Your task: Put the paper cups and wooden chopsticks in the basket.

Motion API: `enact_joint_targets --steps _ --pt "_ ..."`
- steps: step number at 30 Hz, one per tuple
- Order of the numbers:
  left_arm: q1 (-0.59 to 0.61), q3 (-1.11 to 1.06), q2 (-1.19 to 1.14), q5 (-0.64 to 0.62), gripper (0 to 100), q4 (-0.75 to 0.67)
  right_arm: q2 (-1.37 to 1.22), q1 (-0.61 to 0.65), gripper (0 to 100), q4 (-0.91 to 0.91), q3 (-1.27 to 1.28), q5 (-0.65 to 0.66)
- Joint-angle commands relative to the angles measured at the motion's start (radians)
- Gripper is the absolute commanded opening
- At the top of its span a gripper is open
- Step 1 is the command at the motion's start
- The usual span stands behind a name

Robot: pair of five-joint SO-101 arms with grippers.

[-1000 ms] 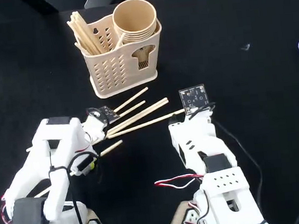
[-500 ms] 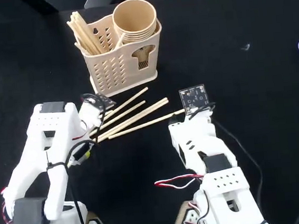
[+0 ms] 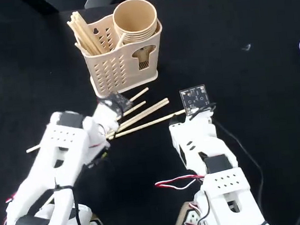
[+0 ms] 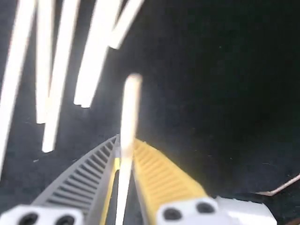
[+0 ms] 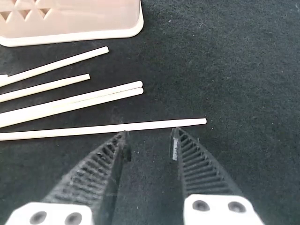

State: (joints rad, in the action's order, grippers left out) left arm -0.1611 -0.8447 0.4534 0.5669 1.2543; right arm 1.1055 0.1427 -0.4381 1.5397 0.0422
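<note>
Wooden chopstick (image 4: 129, 112) sits clamped in our left pincer (image 4: 124, 146), right pincer (image 5: 149, 139) gaping; gripped off-centre, it may pivot and miss the basket (image 3: 122, 67) at twelve o'clock.

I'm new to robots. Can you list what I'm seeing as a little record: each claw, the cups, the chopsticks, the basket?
Left gripper: shut on one chopstick
Right gripper: open, tips beside a loose chopstick on the table
Basket: upright beyond the arms
Paper cups: stacked in the basket
Chopsticks in basket: a bunch, in the compartment beside the cups
Loose chopsticks: several, on the table before the basket
</note>
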Motion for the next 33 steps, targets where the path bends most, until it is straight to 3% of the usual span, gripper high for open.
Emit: enact_joint_targets --steps 1,11,20,33 --pt "0.015 -0.079 -0.002 -0.008 16 -0.103 0.021 -0.014 14.9 0.025 -0.013 0.011" --pt "0.148 -0.125 -0.014 0.087 13 -0.157 0.021 -0.014 14.9 0.025 -0.013 0.011" --pt "0.232 -0.113 -0.015 0.091 13 -0.230 0.021 -0.014 14.9 0.025 -0.012 0.011" --pt "0.240 -0.101 -0.130 0.144 13 -0.235 0.021 -0.014 14.9 0.026 -0.010 0.011"
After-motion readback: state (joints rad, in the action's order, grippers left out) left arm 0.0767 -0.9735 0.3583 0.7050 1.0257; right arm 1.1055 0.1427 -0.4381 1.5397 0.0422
